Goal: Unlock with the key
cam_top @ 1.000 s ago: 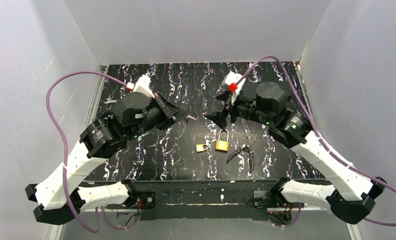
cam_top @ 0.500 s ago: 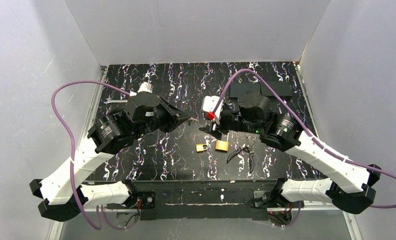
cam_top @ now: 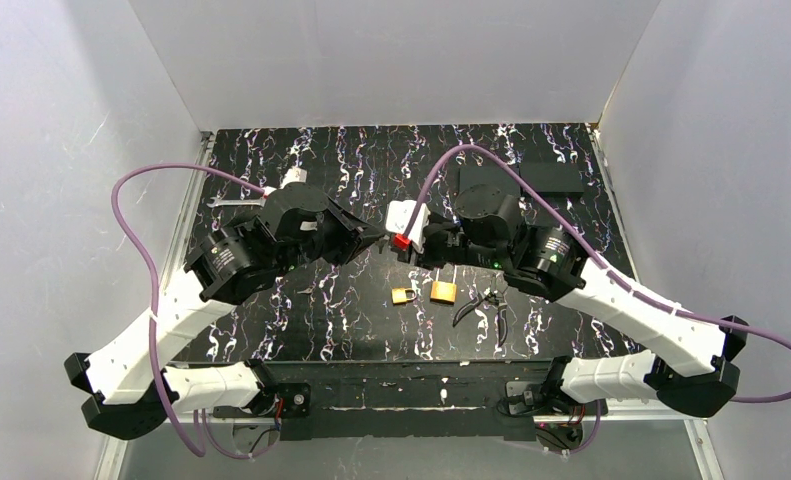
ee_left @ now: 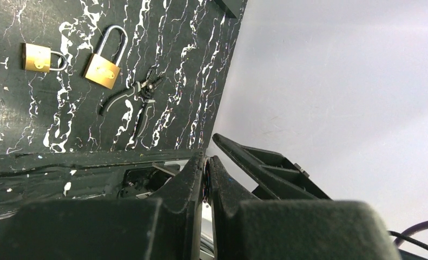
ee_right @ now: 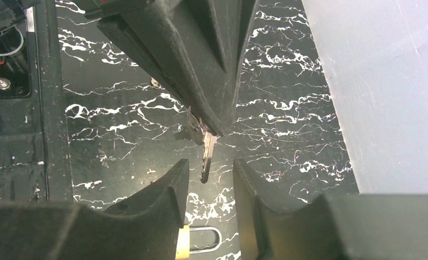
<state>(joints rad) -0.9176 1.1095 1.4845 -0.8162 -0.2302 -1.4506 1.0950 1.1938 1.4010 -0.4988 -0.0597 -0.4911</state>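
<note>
Between the spread fingers of the right claw (ee_right: 209, 172), the key (ee_right: 206, 154) hangs pinched in the clenched left claw (ee_right: 211, 127), so insertion seemingly remains, with the padlocks (cam_top: 443, 292) nearby unopened.

Even, diffuse light fills the top view. The white walls (cam_top: 391, 60) read bright without blowing out. The black marbled tabletop (cam_top: 361, 310) shows no hard glare, and shadows are barely visible on its dark surface. That frame is sharp throughout.

In the left wrist view, the left gripper (ee_left: 205, 160) across the bottom is dark and out of focus. One of the walls at right is pale and featureless, and the tabletop at upper left is crisp.

In the right wrist view, the right gripper (ee_right: 209, 165) along the bottom is soft and underexposed. The key (ee_right: 206, 154) at centre is sharp, with a faint glint.
</note>
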